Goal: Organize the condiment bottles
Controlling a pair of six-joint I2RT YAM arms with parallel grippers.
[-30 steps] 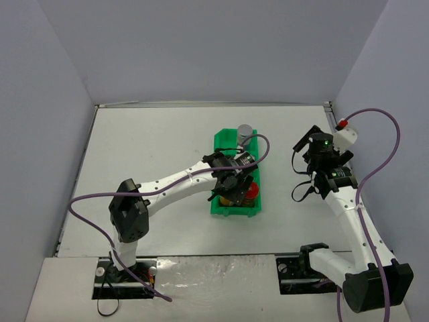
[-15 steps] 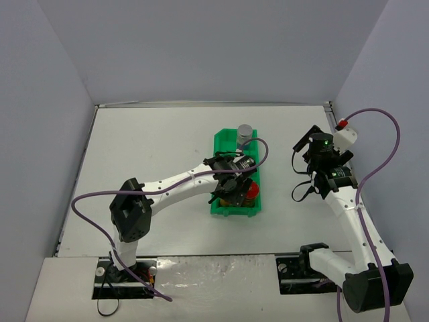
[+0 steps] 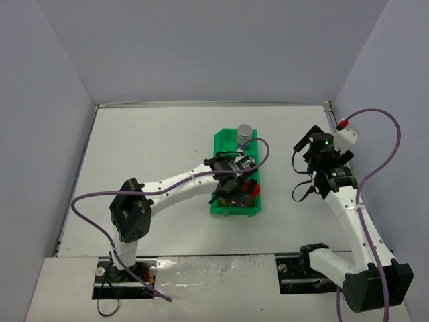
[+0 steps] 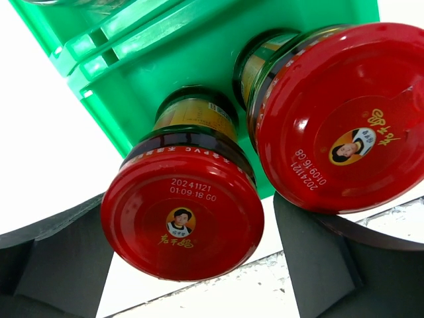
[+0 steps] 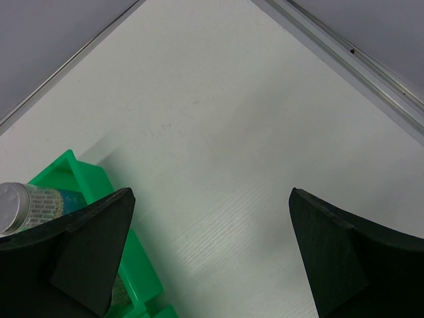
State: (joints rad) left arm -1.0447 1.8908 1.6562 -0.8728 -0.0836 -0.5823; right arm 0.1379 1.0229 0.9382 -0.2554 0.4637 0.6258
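Note:
Two red-capped condiment bottles stand in the near compartment of the green bin (image 4: 199, 59). My left gripper (image 4: 189, 222) hangs over them, open, its black fingers (image 4: 53, 258) on either side of the left bottle (image 4: 182, 222) with a slim gap at each side. The second red-capped bottle (image 4: 344, 119) stands just right of it, beside the right finger. From above, my left gripper (image 3: 233, 190) covers one bottle and a red cap (image 3: 248, 187) shows beside it. A silver-capped bottle (image 3: 245, 133) stands in the far compartment. My right gripper (image 5: 211, 255) is open over bare table.
The green bin (image 3: 221, 143) lies mid-table, long side running away from me. The right wrist view catches its far corner (image 5: 73, 169) with the silver-capped bottle (image 5: 26, 202). A metal edge strip (image 5: 351, 59) borders the table at the back right.
My left gripper's jaws have stayed open around the red-capped bottle, leaving it standing in the bin. The right arm has not moved.

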